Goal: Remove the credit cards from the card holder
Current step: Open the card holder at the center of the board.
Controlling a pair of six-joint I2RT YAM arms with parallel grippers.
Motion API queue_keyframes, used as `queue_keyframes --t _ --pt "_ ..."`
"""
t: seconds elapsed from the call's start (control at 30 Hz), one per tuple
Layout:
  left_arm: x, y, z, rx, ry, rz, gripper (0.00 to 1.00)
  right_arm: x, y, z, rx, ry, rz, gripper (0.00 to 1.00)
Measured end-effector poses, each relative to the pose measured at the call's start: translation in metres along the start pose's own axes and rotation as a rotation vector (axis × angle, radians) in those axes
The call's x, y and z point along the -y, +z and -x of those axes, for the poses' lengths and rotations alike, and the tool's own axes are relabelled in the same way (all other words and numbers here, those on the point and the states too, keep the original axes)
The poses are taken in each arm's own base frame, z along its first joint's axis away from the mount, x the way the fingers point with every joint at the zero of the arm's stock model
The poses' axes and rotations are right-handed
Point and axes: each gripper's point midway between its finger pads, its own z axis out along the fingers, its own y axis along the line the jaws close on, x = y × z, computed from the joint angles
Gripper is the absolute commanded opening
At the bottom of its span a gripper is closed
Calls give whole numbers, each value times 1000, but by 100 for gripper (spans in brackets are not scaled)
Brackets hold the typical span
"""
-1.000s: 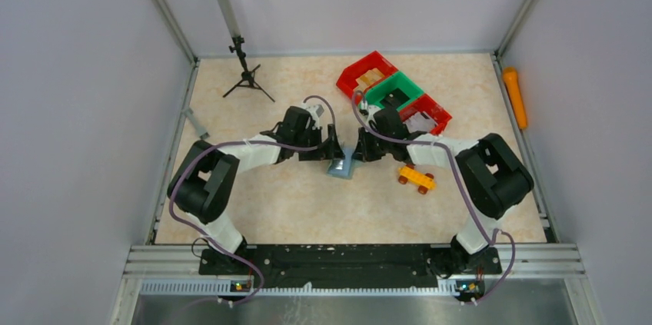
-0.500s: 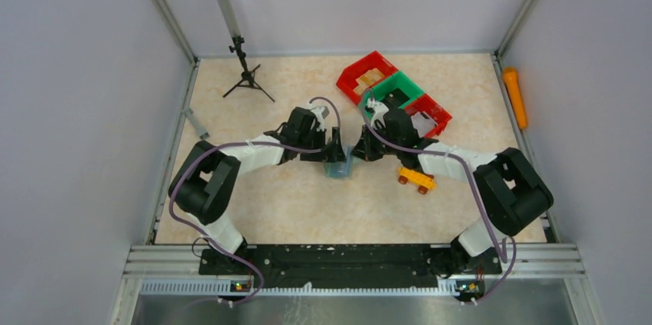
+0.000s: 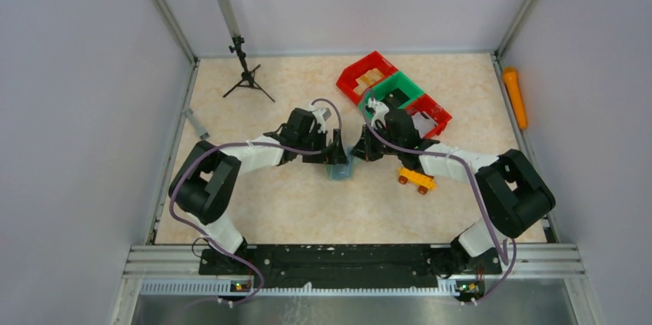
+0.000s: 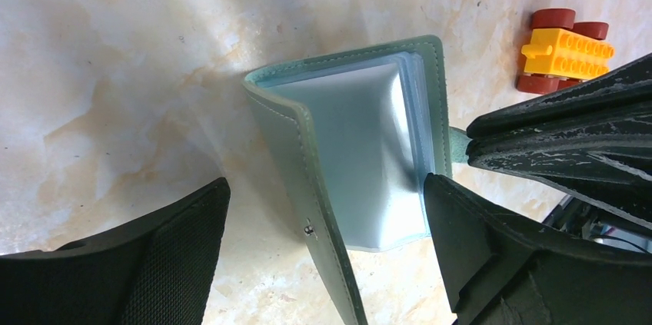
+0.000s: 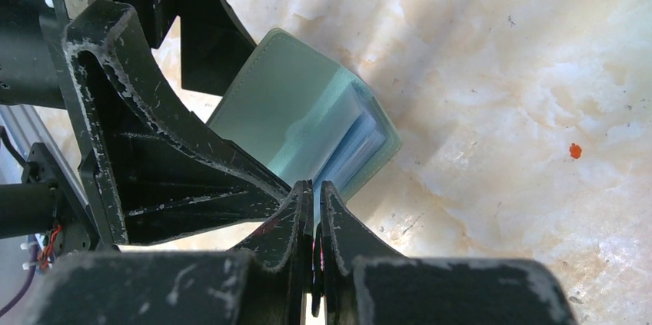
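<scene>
The card holder (image 4: 361,164) is standing open on the desk (image 3: 292,202). The left claw (image 4: 327,202) is straddling it, spread wide; the right claw (image 5: 316,190) is pressing together, seemingly pinching its tab (image 4: 458,144).

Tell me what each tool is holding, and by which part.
The right tool is shut on the card holder, pinching the small tab on its edge. The left tool is open, straddling it and gripping nothing.
</scene>
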Motion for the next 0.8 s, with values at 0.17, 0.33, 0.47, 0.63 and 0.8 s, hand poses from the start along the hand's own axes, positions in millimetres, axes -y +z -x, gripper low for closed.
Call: queue_keyframes --t 0.17,0.33,0.47,0.63,0.8 --pt "1 0 0 1 -3 -16 97 -2 0 0 -1 -1 9 0" --pt "0 1 0 -7 -6 -11 99 -2 0 0 -2 -1 9 0" --pt "-1 2 2 -18 -12 3 98 -2 0 0 -1 -1 9 0" --pt "-8 3 7 -22 -19 63 96 0 0 0 1 -1 2 0" --pt "-26 -2 12 -10 -23 189 95 3 0 2 9 -1 -16 0"
